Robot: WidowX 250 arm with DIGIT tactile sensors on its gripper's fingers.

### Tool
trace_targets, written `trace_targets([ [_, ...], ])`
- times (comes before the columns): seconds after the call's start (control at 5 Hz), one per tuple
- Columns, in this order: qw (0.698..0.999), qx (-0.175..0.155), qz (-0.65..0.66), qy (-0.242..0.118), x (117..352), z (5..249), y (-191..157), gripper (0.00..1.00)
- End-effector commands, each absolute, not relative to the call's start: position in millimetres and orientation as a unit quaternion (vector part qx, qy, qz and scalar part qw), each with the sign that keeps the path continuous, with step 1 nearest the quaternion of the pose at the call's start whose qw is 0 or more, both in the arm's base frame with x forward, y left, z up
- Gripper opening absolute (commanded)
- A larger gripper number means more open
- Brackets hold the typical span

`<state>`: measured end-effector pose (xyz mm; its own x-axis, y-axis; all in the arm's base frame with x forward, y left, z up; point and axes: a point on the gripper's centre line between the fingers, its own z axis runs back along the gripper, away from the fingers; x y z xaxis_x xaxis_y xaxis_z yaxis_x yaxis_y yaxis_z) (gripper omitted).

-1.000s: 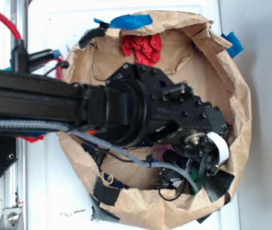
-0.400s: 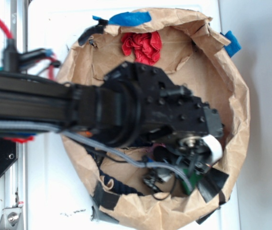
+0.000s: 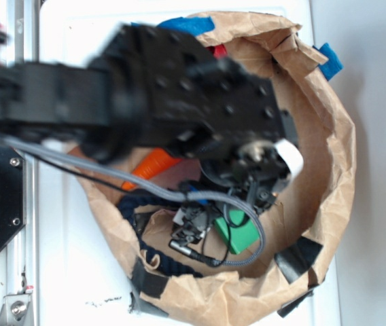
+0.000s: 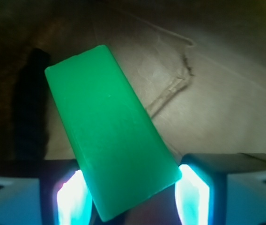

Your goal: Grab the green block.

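Between the jaws, the smooth flat plastic block is solid bright green. Beyond it, the crumpled brown paper bag carries black and blue tape patches.

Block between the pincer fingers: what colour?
Solid green block, clearest in the wrist view.

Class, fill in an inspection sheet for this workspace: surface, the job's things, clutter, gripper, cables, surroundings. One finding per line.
Surface: crumpled brown paper bag, rolled open, on a white table.
Job's things: green block sits between the fingers.
Clutter: orange ridged toy; black tape patches.
Gripper: gripper closed on the block's lower end.
Cables: grey cable loops beneath the arm.
Surroundings: blue tape on the bag's edge.
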<state>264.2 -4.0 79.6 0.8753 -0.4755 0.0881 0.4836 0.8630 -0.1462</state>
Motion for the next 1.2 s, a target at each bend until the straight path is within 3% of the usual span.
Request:
trace_targets([
  [0.0,0.987,-0.072,-0.144,0.002,253,114,-5,0.0],
  [0.2,0.997,-0.044,-0.059,0.035,243,117,-7,0.0],
  [0.4,0.997,-0.045,-0.066,0.009,232,123,-15,0.0],
  [1.0,0.999,-0.04,-0.034,-0.005,241,125,-7,0.0],
])
